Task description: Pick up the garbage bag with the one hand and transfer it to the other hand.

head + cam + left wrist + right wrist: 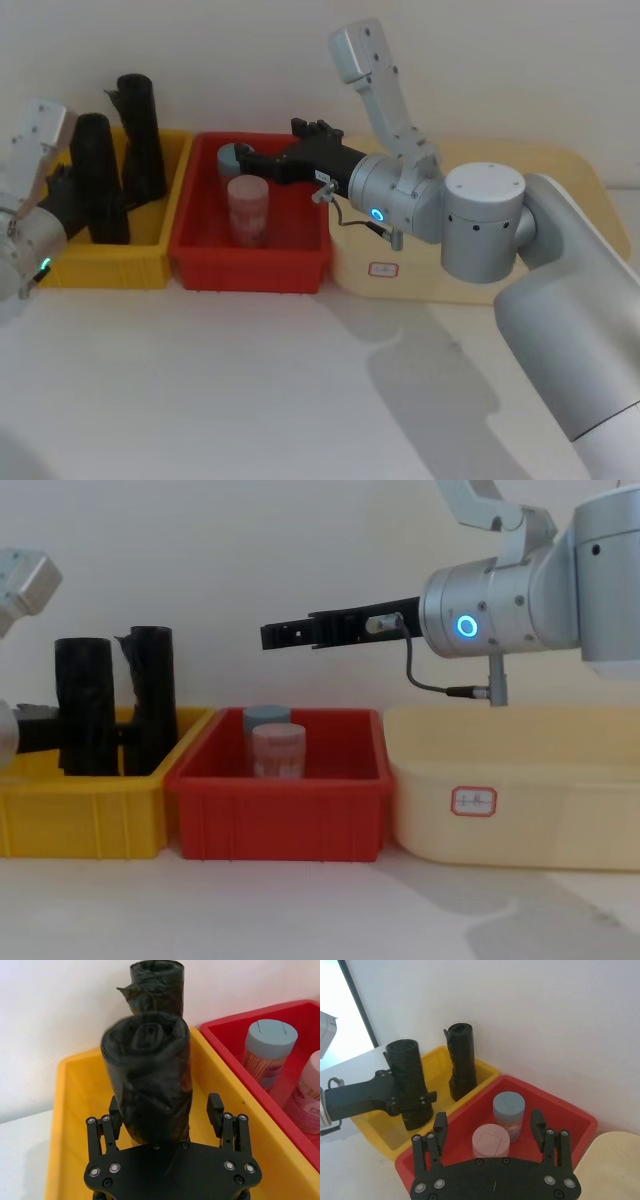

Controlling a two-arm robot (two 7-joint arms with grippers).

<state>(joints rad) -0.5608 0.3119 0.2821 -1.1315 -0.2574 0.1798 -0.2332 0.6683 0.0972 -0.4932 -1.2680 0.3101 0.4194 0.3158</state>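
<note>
No writing can be read. The cream tub (520, 780) bears a small red-bordered white label (472, 801), well apart from the right gripper (272, 636); its marks are illegible. So is the print on the pink jar (277, 752) beneath those fingers.

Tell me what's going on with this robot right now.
The left gripper straddles the garbage bag, which stands in the yellow bin. Its fingers are open, with a gap on one side, so the bag isn't gripped yet. The right gripper hovers open above the red bin, which holds two jars. The handover hasn't begun.
</note>
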